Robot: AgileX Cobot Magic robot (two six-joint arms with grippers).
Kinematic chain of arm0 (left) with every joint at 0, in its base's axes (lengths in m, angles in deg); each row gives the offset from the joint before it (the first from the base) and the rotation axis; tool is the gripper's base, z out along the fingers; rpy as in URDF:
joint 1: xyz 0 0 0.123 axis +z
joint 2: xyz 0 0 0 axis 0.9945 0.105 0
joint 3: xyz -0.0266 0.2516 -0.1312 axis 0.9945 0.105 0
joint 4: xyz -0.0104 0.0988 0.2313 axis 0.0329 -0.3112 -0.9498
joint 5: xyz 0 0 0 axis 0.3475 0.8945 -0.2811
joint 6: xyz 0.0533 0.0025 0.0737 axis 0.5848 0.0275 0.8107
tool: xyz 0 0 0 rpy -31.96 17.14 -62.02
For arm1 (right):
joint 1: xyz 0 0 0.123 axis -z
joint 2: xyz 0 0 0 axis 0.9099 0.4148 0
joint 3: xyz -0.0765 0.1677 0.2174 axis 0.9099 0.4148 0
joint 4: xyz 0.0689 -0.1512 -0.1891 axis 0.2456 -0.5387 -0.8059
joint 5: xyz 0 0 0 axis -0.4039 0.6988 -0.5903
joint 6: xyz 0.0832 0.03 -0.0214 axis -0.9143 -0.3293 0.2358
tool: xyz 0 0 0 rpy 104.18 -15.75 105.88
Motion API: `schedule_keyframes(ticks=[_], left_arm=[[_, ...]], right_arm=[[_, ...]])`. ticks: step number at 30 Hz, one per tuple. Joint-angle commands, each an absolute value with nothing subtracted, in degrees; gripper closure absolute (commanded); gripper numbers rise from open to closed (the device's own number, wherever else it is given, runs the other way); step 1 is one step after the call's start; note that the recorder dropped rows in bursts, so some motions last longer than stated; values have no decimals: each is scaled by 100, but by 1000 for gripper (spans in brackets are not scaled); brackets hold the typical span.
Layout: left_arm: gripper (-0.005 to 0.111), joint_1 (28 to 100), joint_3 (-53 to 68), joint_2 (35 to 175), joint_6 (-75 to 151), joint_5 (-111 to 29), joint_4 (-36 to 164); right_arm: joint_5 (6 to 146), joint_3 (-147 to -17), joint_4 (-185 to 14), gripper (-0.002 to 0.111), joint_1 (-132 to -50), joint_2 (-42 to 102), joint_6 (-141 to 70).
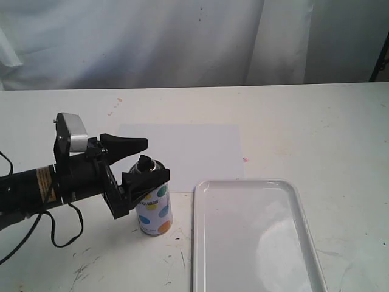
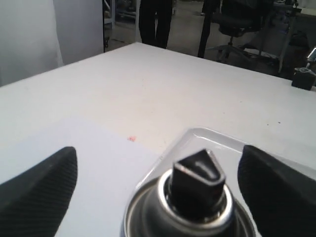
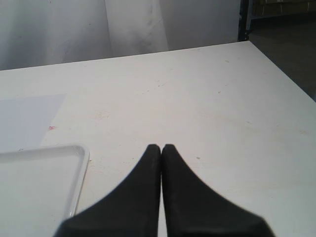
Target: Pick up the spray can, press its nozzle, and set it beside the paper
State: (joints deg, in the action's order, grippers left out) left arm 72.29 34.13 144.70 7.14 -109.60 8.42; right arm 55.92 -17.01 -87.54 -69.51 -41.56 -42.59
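Centring first: the left gripper (image 1: pixel 156 159), jaws wide astride the spray can (image 1: pixel 154 212) just beside the tray (image 1: pixel 243 184), should sink below the nozzle (image 2: pixel 197 175) (never pinching it) before closing on the can's body.

My exterior camera looked down over the desk (image 1: pixel 304 121) toward the curtain (image 1: pixel 182 42). The left wrist camera sat tight behind the left end effector (image 2: pixel 158 163), low over the nozzle (image 2: pixel 197 173), facing the room (image 2: pixel 222 24). The right wrist camera looked past the right end effector (image 3: pixel 162 146) at the curtain. All three shared the paper (image 1: pixel 200 146) and tray (image 1: pixel 243 237).
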Motion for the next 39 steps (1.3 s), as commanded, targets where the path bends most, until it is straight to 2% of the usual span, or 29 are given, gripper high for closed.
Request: schedule_keyframes(ticks=[1,39], left_arm=[[25,7203,3375,14244,717,-10562,830],[25,7203,3375,14244,719,-10562,807]], right_arm=[[5636,-1678,-8816,108,-6946,-4191,-4232],[5636,-1678,-8816,108,-6946,-4191,-4232]])
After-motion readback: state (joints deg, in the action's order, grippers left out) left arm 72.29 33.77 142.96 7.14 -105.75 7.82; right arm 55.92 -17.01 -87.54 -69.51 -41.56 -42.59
